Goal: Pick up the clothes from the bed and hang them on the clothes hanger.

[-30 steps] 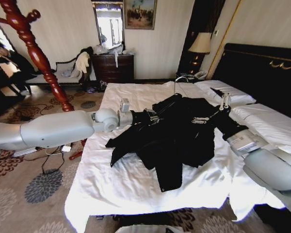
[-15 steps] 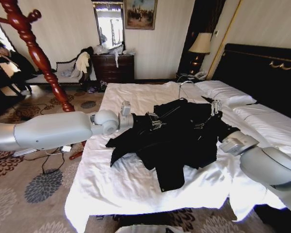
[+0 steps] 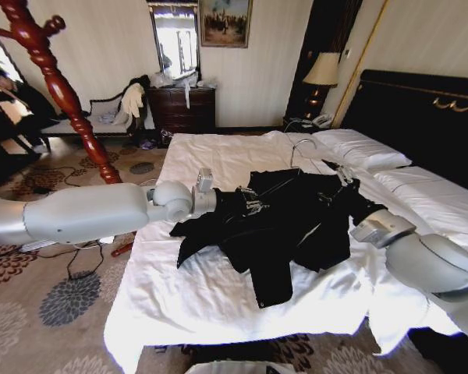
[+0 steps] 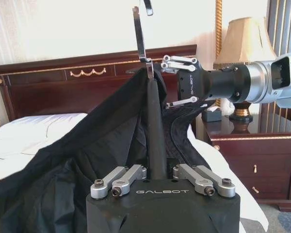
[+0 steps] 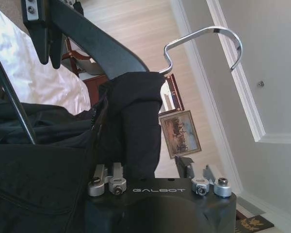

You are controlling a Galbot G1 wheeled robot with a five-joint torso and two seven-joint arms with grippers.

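The clothes, a black long-sleeved jacket, lie spread across the middle of the bed, with the collar end raised. The black clothes hanger sits inside the collar, and its silver hook sticks up above the fabric. My left gripper reaches in from the bed's left side and is shut on one arm of the hanger. From the right, my right gripper is closing on the jacket's fabric at the collar, beside the hook. The hanger's other arm is hidden under the cloth.
A red turned-wood coat stand rises at the left, off the bed's corner, with cables on the carpet below it. White pillows and the black headboard are on the right. A lamp stands behind.
The left gripper has moved right and nearer, and the right gripper has drawn in toward it. The collar has bunched between them, and the hook has shifted a little right and nearer.
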